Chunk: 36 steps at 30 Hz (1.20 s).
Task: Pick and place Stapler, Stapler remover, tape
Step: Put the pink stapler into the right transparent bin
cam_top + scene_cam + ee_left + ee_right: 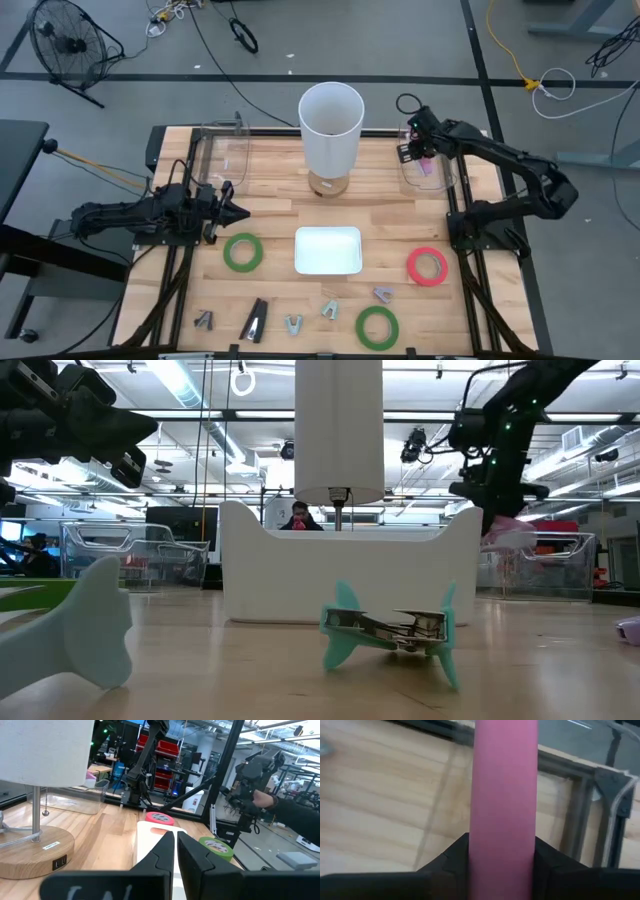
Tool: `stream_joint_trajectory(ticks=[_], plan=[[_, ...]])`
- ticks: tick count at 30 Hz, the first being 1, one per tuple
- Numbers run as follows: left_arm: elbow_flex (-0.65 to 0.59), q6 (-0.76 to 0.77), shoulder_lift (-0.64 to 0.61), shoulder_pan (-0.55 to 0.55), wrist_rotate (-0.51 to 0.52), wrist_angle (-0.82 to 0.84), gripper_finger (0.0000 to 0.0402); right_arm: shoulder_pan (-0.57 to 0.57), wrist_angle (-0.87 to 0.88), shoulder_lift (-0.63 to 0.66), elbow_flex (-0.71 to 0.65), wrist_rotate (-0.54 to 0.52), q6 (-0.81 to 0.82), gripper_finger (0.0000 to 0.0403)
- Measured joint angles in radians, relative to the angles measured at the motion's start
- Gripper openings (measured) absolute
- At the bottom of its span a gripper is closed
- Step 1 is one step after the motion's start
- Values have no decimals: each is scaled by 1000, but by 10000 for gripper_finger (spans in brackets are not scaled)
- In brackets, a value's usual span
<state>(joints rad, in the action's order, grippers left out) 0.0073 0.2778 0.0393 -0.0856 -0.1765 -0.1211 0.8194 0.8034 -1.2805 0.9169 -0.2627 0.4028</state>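
The right gripper (420, 150) hangs over the clear bin (447, 178) at the far right corner of the counter (270, 215), its fingers (450, 857) clamped on a pink stapler (504, 795); the right wrist view shows the pink body filling the gap between them, with the bin's wall and the wood below. By the look of it, this is the placing step for the stapler: the next move calls for lowering into the bin and opening the fingers so the stapler drops clear of the rim.

Across the counter, the left gripper (232, 212) waits above the wood just beside a green tape (242, 252), its fingers all but closed on nothing, pointing toward the lamp (330, 130) and white tray (327, 250).

The rest appears untouched. A red tape (427, 266) lies near the right edge, a second green tape (377, 326) near the front. Several small staple removers, one teal (390, 630), are strewn along the front edge, with a dark stapler (256, 320) among them. A second clear bin (215, 150) stands at the far left.
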Motion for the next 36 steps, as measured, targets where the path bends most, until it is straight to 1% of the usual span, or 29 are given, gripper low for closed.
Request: stream_joint_trajectory(ticks=[7,15,26,29,30,31,34,36], plan=[[0,25,0,0,0,0,23,14,-12,-64,0,2,46,130],[0,25,0,0,0,1,23,18,-77,-115,0,17,86,130],[0,26,0,0,0,2,23,19,-86,-188,0,36,86,130],[0,26,0,0,0,3,23,19,-79,-196,0,44,47,130],[0,26,0,0,-1,4,23,19,-76,-196,0,45,41,138],[0,26,0,0,-1,6,23,19,-75,-196,0,43,39,158],[0,26,0,0,0,9,23,19,-76,-196,0,35,43,241],[0,25,0,0,0,9,23,19,-75,-196,0,35,44,289]])
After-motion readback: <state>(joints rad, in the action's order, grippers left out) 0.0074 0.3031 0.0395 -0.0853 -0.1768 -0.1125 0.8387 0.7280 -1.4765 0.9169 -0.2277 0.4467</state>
